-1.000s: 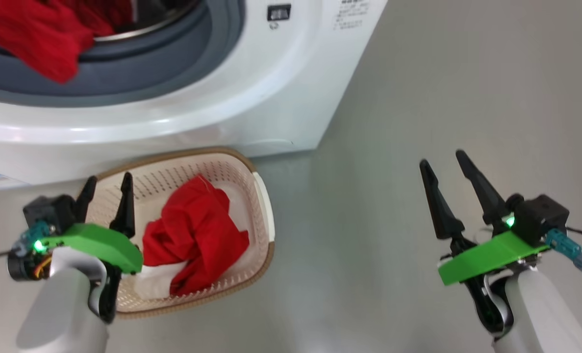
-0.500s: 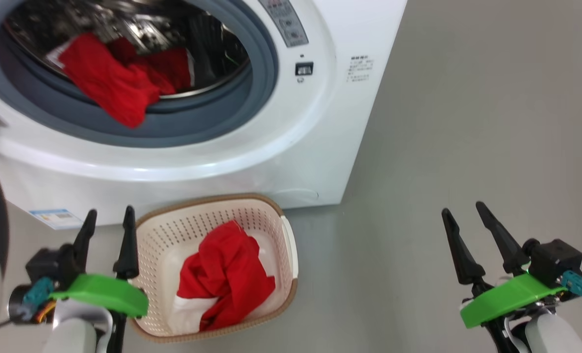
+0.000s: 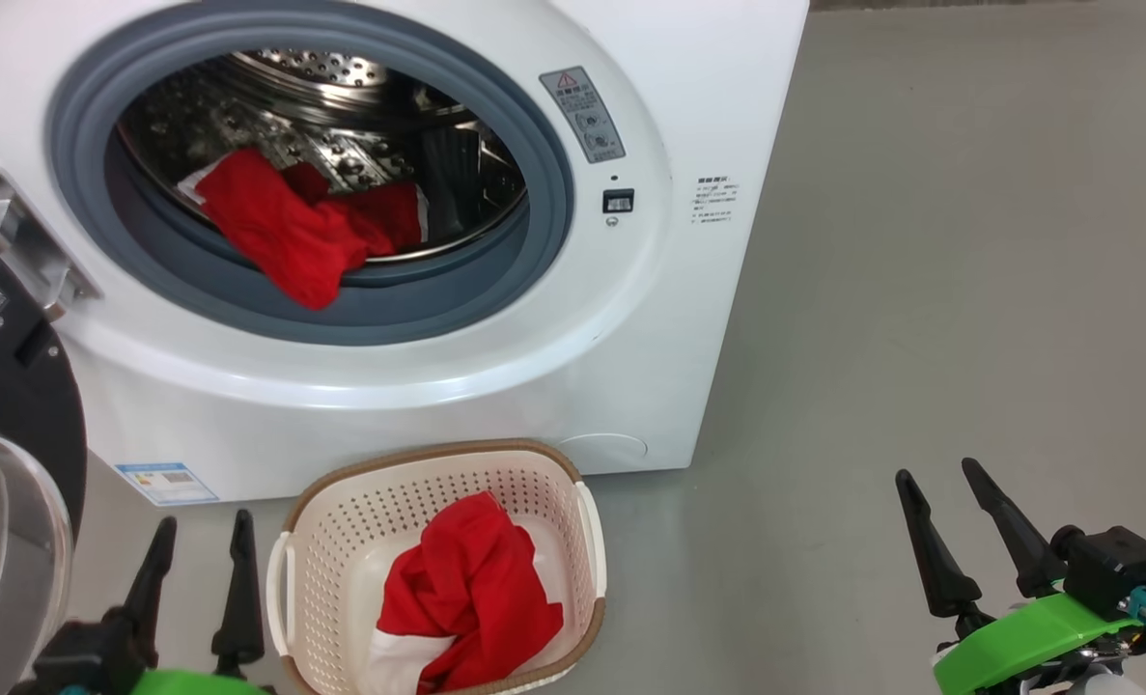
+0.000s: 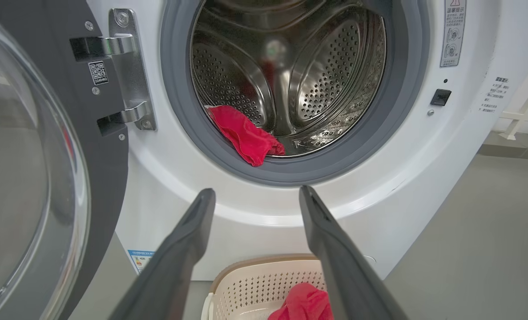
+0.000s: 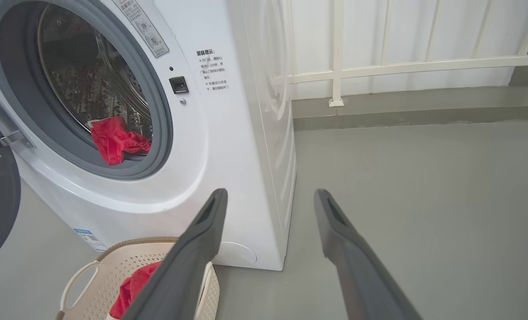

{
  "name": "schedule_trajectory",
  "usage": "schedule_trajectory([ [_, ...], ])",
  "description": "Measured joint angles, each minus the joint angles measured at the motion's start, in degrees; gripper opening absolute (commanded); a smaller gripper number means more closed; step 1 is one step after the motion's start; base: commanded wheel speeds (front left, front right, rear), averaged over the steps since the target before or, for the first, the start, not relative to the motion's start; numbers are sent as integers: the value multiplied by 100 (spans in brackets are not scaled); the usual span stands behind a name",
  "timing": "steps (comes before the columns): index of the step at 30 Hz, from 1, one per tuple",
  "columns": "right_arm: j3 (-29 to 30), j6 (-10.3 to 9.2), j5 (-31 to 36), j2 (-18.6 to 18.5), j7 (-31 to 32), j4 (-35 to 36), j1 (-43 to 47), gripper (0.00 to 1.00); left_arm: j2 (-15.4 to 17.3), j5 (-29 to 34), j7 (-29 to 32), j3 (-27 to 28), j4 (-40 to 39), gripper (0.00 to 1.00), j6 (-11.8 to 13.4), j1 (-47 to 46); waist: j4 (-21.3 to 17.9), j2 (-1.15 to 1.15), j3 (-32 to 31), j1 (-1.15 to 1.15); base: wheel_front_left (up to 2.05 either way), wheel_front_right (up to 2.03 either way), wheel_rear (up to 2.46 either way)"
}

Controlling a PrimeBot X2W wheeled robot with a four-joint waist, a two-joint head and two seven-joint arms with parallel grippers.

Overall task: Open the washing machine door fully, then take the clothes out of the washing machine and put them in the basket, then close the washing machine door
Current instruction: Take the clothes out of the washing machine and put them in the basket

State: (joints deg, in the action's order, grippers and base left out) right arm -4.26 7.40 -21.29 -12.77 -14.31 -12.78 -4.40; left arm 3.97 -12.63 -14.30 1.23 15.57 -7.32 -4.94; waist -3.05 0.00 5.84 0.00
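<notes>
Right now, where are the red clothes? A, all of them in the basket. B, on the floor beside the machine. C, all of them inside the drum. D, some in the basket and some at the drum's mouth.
D: one red garment lies in the basket, while more red clothes drape from the drum over the grey gasket of the washing machine.

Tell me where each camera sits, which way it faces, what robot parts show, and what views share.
Head view: on the head, facing down at the washing machine and basket; left hand, right hand.
Left wrist view: left wrist, facing the open drum; own fingers.
Right wrist view: right wrist, facing the machine's front corner; own fingers.
Shared: clothes in the drum.
</notes>
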Motion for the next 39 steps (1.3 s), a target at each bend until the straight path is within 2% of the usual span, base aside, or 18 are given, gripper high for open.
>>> schedule_trajectory([
  [8, 57, 0, 0, -4, 0, 58, 59, 100, -86, 51, 0, 109, -501, 100, 0, 359, -14, 0, 16, 0, 0, 0, 0],
  [19, 69, 0, 4, 34, 0, 112, 35, 100, -110, 90, 0, 40, -313, 100, 0, 223, -75, 0, 227, 0, 0, 0, 0],
  [29, 16, 0, 56, 192, 0, 159, -423, 100, 96, 303, 87, -534, 809, 100, 0, -1399, -96, 0, 728, 0, 0, 0, 0],
  [39, -33, 0, 132, 322, 0, 203, -852, 100, 270, 736, 740, -931, 2174, 100, 8, -3466, -174, 0, 1299, 0, 0, 0, 0],
])
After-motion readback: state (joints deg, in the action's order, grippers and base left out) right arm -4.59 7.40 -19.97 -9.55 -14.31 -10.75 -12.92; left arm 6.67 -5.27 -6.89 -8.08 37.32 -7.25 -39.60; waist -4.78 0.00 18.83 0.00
